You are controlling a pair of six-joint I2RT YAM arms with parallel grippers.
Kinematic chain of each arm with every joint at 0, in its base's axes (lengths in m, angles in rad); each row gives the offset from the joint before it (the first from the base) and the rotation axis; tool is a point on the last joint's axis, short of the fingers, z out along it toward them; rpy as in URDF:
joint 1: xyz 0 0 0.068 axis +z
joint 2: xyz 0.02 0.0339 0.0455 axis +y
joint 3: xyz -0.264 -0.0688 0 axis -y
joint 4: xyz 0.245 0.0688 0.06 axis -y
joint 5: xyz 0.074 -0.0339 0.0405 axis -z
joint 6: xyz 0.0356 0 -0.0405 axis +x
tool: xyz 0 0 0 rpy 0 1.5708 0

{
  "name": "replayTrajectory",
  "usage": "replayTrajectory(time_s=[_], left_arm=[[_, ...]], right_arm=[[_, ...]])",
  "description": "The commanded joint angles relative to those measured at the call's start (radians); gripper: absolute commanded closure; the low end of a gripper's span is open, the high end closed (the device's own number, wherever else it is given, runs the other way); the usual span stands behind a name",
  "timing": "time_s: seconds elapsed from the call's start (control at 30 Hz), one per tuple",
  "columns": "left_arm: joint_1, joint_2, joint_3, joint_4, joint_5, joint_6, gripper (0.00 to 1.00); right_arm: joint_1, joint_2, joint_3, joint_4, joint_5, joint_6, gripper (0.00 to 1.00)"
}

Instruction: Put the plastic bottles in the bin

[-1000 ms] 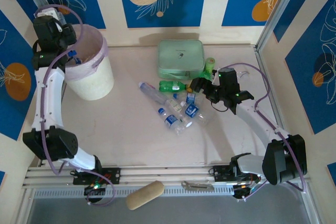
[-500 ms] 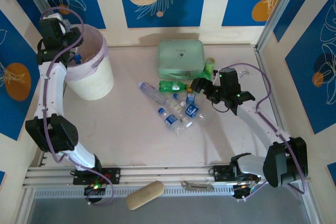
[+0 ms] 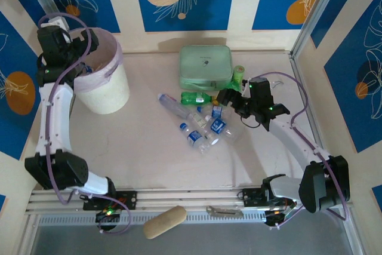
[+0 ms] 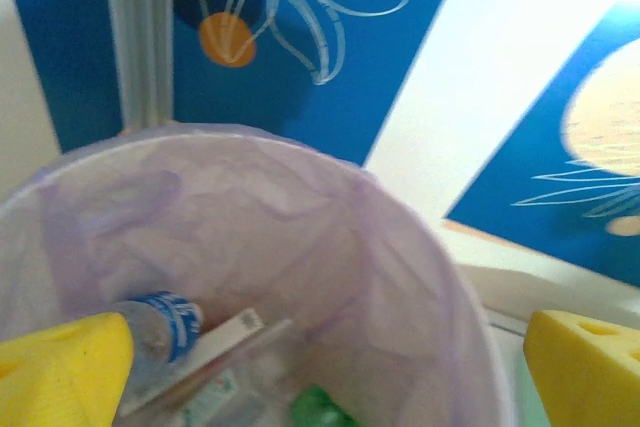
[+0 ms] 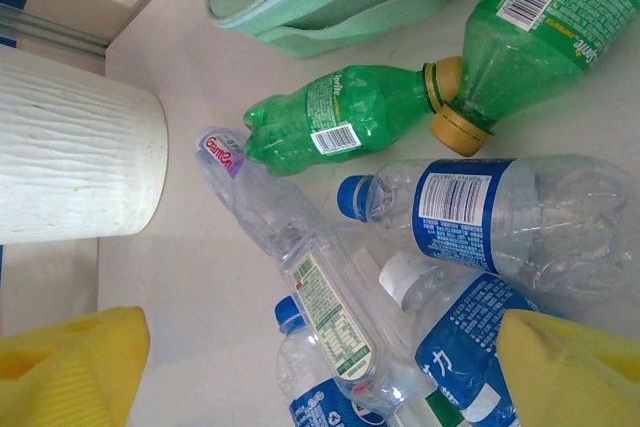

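**Left arm over the bin, right arm over the bottle pile**

Bin (image 3: pixel 112 97) stands far left on the table, its liner (image 4: pixel 300 237) folded over the rim. Left gripper (image 3: pixel 82 63) hangs above the bin's left side. Its wrist view looks inside at a slant. The yellow fingers (image 4: pixel 62 372) sit at opposite lower corners, spread wide, with nothing between them.

Inside the bin, one clear bottle (image 4: pixel 165 325) with a blue label lies against the left of the liner. Pale flat pieces lie beside it, and I cannot tell what they are. There is a scrap of green (image 4: pixel 318 409) at the bottom edge, too cropped to name.

Loose bottles (image 3: pixel 200 120) lie in a pile mid-table, well apart from the bin. The case (image 3: pixel 206 67) lies just beyond them.

Right gripper (image 3: pixel 228 96) sits low at the right end of the pile. From the wrist, its fingers (image 5: pixel 72 372) are held apart and clamp nothing. Bottles lie on the table below the gap.

In the right wrist view:
- The small green bottle (image 5: pixel 345 117) lies on its side near the case.
- Its cap end is close to the yellow cap of the larger green bottle (image 5: pixel 540 17).
- A blue-capped bottle (image 5: pixel 480 217) lies nearer.
- A long clear bottle (image 5: pixel 300 277) runs diagonally past it.
- More blue-labelled ones are cut off at the bottom edge.

A tan roll (image 3: pixel 165 221) lies on the near rail.
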Motion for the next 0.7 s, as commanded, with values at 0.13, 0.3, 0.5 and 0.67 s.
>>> replayTrajectory(time_s=[0.13,0.3,0.5,0.67], left_arm=[[-0.277,-0.168,-0.230,0.154,0.051,-0.054,0.00],[-0.452,-0.237,-0.432,0.249,0.020,-0.126,0.00],[-0.590,-0.234,-0.604,0.334,0.027,-0.250,0.00],[-0.696,-0.186,-0.731,0.493,0.004,-0.304,0.00]], right_arm=[[0.004,0.038,0.035,-0.058,0.038,-0.036,0.09],[0.004,0.078,0.097,-0.185,0.096,-0.158,0.09],[0.001,0.123,0.124,-0.253,0.109,-0.168,0.09],[-0.017,0.163,0.114,-0.198,0.172,-0.102,0.09]])
